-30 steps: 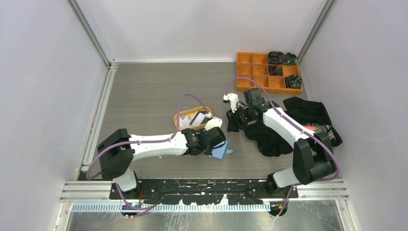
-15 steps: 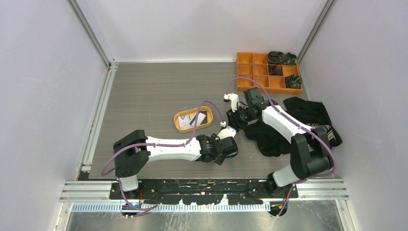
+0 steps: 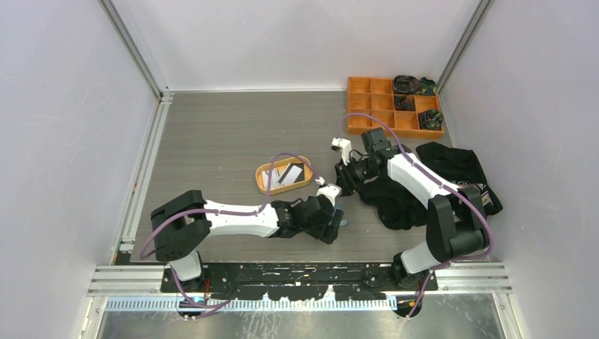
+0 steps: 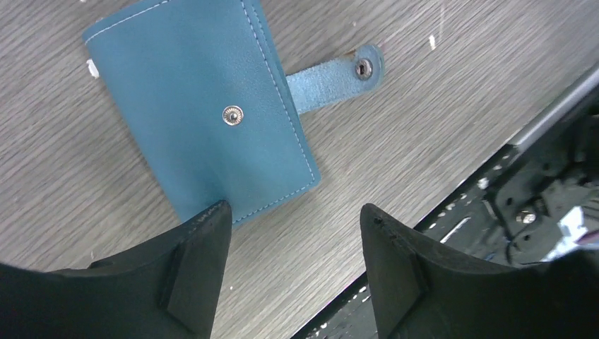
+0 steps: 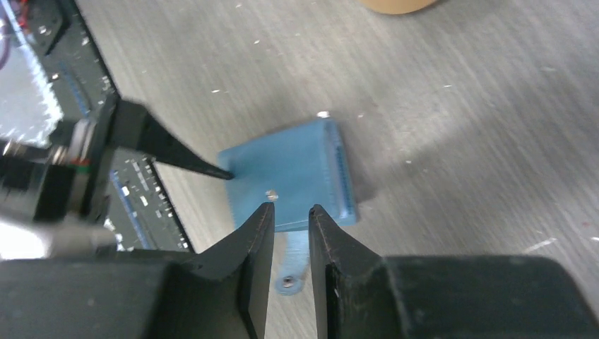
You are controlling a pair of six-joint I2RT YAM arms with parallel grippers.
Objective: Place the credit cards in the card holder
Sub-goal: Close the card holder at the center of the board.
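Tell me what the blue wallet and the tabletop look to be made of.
The wallet: leather or faux leather, matte; fine grain, pale stitching along the edges, shiny metal snap. The tabletop: probably wood-look laminate; grey streaked grain, smooth, small white specks.

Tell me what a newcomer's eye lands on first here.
The blue card holder lies flat on the table near its front edge. Its snap tab is unfastened, and the left gripper is open right over it. Behind it, the orange oval tray holds the credit cards. To the right, a heap of black cloth lies under the right arm.
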